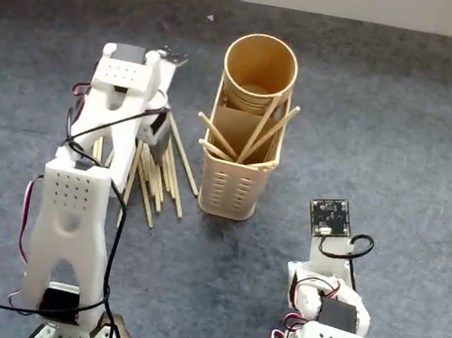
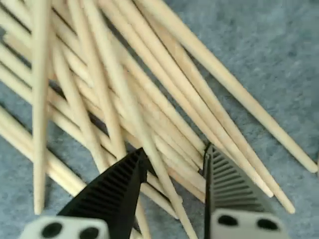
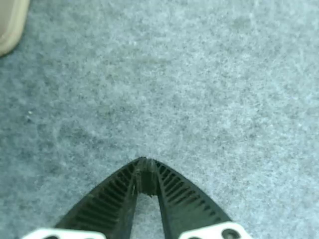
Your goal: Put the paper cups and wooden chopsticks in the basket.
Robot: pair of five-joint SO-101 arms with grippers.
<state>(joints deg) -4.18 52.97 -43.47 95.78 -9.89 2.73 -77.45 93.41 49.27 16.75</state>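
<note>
A loose pile of wooden chopsticks (image 1: 154, 177) lies on the grey carpet just left of the beige basket (image 1: 228, 188). In the basket stand stacked paper cups (image 1: 260, 74) and several chopsticks (image 1: 256, 135) leaning against its walls. The left arm (image 1: 89, 174) stretches over the pile. My left gripper (image 2: 174, 155) is open and low on the chopsticks (image 2: 149, 99), with a few sticks between its black fingers (image 2: 122, 181). My right gripper (image 3: 146, 167) is shut on nothing, above bare carpet in front of and to the right of the basket.
A corner of the basket (image 3: 10, 25) shows in the right wrist view. The right arm (image 1: 324, 320) is folded back near the front edge. Black cables (image 1: 111, 228) hang along the left arm. Open carpet lies to the right of the basket.
</note>
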